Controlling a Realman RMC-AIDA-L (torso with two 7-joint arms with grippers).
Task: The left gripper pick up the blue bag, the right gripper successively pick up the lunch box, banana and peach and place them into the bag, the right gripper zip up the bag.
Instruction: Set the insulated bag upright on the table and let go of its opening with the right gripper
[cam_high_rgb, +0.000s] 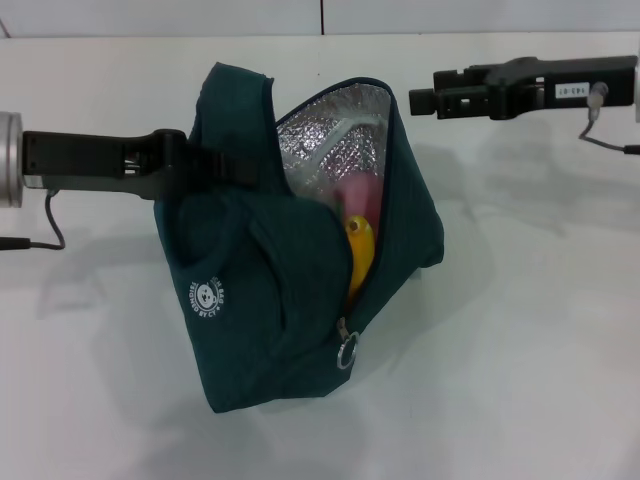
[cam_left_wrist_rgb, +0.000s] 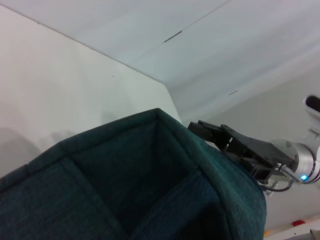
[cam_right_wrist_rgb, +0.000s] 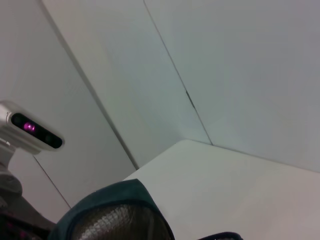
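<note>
The head view looks forward and down on the white bench (cam_high_rgb: 520, 380) from above, with the blue bag (cam_high_rgb: 260, 330) in the middle, the left hand (cam_high_rgb: 185, 160) at its near-left side and the right hand (cam_high_rgb: 420, 98) just beyond its open top. The left wrist view sits very close behind the bag (cam_left_wrist_rgb: 125, 190) and looks across it toward the right hand (cam_left_wrist_rgb: 200, 129). The right wrist view faces upward along the wall and catches only the bag's rim (cam_right_wrist_rgb: 115, 200). All three views share the bag.
</note>
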